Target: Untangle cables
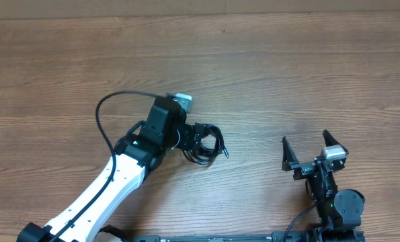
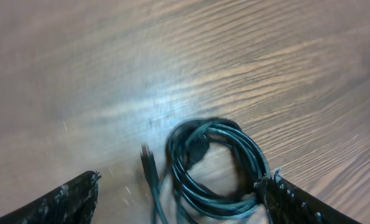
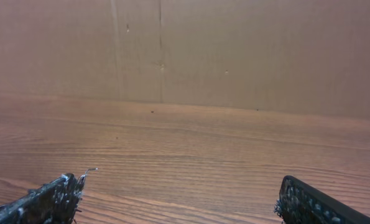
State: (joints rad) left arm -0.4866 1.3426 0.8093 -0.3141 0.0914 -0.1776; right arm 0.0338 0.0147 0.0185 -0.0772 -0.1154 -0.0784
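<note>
The cables (image 1: 208,146) lie as one small coiled black bundle on the wooden table, just right of my left gripper (image 1: 198,139). In the left wrist view the coil (image 2: 216,165) sits between my open fingers (image 2: 178,193), its loops well below the right finger, and one plug end (image 2: 147,163) sticks out on the left. The fingers are wide apart above the bundle. My right gripper (image 1: 312,151) is open and empty at the lower right, well away from the cables; its wrist view shows only bare table between the fingers (image 3: 178,199).
The wooden table (image 1: 287,74) stretches all round. A thicker black wire (image 1: 109,114) loops off the left arm. A brown wall (image 3: 234,50) stands behind the table's far edge.
</note>
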